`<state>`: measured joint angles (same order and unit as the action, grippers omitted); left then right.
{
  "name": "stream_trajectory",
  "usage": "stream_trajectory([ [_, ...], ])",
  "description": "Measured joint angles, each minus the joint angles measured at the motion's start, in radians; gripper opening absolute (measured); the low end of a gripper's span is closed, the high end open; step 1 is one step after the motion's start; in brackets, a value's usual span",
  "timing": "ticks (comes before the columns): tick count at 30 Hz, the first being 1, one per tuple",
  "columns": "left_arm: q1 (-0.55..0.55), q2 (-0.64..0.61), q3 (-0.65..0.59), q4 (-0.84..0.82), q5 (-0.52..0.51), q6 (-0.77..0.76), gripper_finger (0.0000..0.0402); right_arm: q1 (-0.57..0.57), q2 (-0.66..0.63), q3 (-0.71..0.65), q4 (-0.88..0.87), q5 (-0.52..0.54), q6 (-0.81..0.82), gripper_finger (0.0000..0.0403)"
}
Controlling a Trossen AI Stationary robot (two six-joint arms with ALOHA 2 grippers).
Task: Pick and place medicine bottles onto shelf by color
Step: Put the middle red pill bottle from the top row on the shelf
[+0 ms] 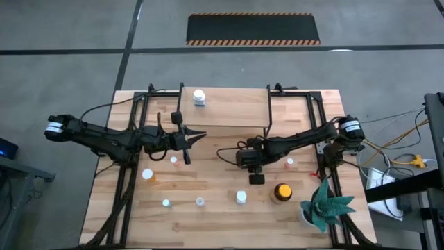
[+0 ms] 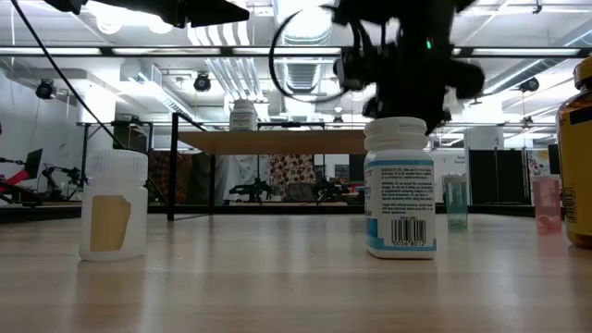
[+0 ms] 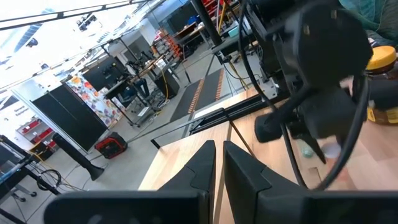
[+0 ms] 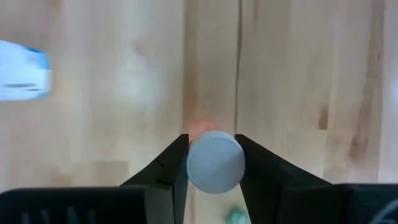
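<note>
Medicine bottles lay scattered on the table, and one white-capped vial [image 4: 215, 162] sat clamped between the right gripper [image 4: 211, 163] fingers, so a straight, slow lift seemed wise, while the left gripper [image 3: 217, 158], shut and empty, waited aside.

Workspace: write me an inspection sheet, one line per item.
Surface: wooden table, bare between items.
Job's things: one white bottle on the shelf; amber bottle and small vials on the table.
Clutter: green plant at a table corner.
Grippers: right gripper closed around a white-capped bottle; left gripper shut, holding nothing.
Cables: black cable loop beside the right arm.
Surroundings: grey floor, striped mat.
</note>
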<state>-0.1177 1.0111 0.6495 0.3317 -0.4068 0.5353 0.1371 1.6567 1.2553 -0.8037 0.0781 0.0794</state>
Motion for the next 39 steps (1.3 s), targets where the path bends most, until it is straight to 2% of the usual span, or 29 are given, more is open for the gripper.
stream_trajectory([
  [9,0.000,0.000,0.000,0.000,0.001,-0.001,0.0013,-0.036,-0.002,0.351,-0.293,0.020,-0.035,0.0102],
  [12,0.000,0.000,0.000,0.000,0.001,-0.001,0.0013,-0.097,-0.002,0.451,-0.355,0.095,-0.074,0.0102],
  [16,0.000,0.000,0.000,0.000,0.001,-0.001,0.0013,-0.221,-0.002,0.560,-0.390,0.106,-0.116,0.0101],
  [24,0.000,0.000,0.000,0.000,0.001,0.000,0.0013,-0.528,0.039,0.655,-0.390,0.094,-0.201,0.0101],
  [28,0.000,0.000,-0.001,0.000,0.001,0.000,0.0013,-0.642,0.088,0.686,-0.388,-0.031,-0.238,0.0100],
  [32,0.000,0.000,0.000,-0.001,0.001,0.001,0.0013,-0.693,0.147,0.719,-0.385,-0.060,-0.263,0.0100],
  [39,0.000,0.000,0.000,-0.001,0.001,0.003,0.0013,-0.700,0.218,0.781,-0.391,-0.053,-0.299,0.0100],
])
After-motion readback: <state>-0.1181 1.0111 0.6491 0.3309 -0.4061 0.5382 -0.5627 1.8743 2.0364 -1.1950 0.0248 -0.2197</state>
